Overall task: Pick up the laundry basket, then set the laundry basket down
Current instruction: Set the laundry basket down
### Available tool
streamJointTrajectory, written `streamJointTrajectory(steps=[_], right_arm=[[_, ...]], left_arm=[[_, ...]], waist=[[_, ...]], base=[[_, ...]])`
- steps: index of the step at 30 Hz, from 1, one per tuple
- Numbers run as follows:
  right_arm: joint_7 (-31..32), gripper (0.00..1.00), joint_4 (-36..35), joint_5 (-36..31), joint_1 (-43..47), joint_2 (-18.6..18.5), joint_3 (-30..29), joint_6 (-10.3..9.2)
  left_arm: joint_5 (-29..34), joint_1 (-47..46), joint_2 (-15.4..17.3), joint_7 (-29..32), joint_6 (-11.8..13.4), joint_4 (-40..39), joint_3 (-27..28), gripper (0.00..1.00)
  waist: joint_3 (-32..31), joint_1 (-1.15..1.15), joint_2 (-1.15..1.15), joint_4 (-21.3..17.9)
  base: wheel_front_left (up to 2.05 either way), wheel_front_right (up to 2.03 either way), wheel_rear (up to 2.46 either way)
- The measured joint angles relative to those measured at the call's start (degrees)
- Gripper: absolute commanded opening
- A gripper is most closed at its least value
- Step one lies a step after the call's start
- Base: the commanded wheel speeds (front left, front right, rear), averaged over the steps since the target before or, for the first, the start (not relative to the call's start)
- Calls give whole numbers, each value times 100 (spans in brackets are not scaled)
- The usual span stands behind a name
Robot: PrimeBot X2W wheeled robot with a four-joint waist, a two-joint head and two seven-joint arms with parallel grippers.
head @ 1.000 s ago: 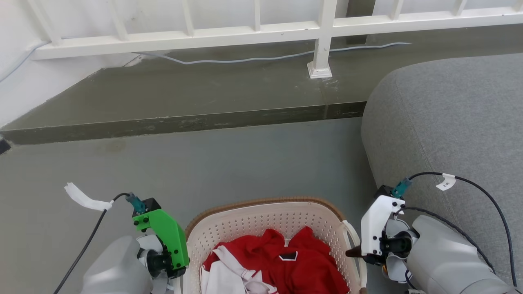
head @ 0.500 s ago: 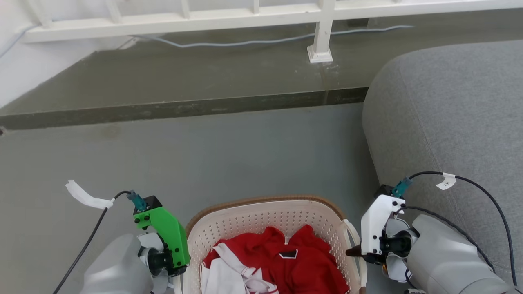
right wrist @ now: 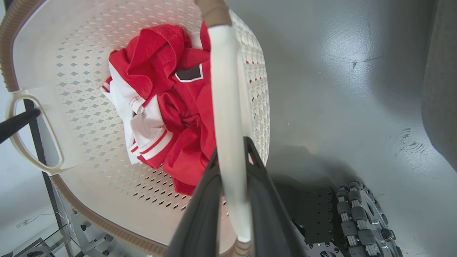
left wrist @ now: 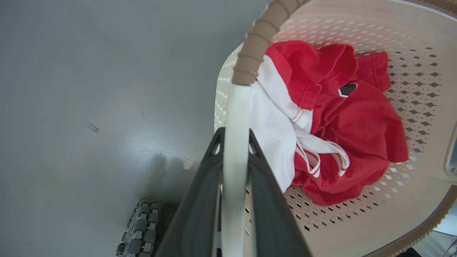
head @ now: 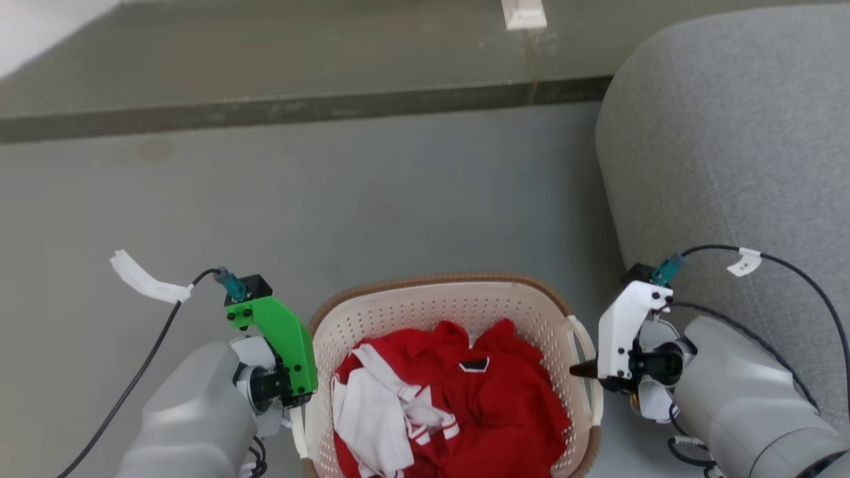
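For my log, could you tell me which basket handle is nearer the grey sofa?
The right handle, in the right gripper; the left handle lies farther off.

Floor (head: 398, 199) ahead of basket (head: 425, 307) open up to step (head: 299, 109). Sofa (head: 730, 133) crowds R side, near R gripper (head: 579, 370). L side bare floor, cable (head: 153, 358) trailing. Base wheels (right wrist: 360, 217) low by basket.

Smooth grey floor (head: 398, 199) under my rig, rounded grey fabric sofa (head: 730, 133) standing on it at my right, darker raised concrete step (head: 265, 60) along its far edge, white square post foot (head: 523, 13) on that step.
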Motion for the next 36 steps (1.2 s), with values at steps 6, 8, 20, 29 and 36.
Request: streamJointTrajectory(steps=[6,8,20,29,36], right_arm=[[-62,0,-157,3,-64,-99,5,0],[-111,0,-227,2,-73,-141,16,0],[-609,0,-798,-73,-407,-504,102,-2],[-1109,0,-1170,-202,-663,-762,183,-2],[-1452,0,-1416,-292,-868,-906,268,-2]], left_arm=[[-2,-34,5,-68,90,-116,-65,0],[-2,-68,5,-120,116,-163,-112,0],[-1,-487,18,-476,364,-523,-333,0],[15,-870,18,-892,597,-761,-432,0],[66,-1173,18,-1323,751,-860,-502,0]], waist=[[365,0,0,10],[514,0,0,15],[1514,0,0,96],[2213,1,0,198],[2750,1,0,289]], base=[[0,0,0],[0,0,0],[0,0,0],[0,0,0],[0,0,0]])
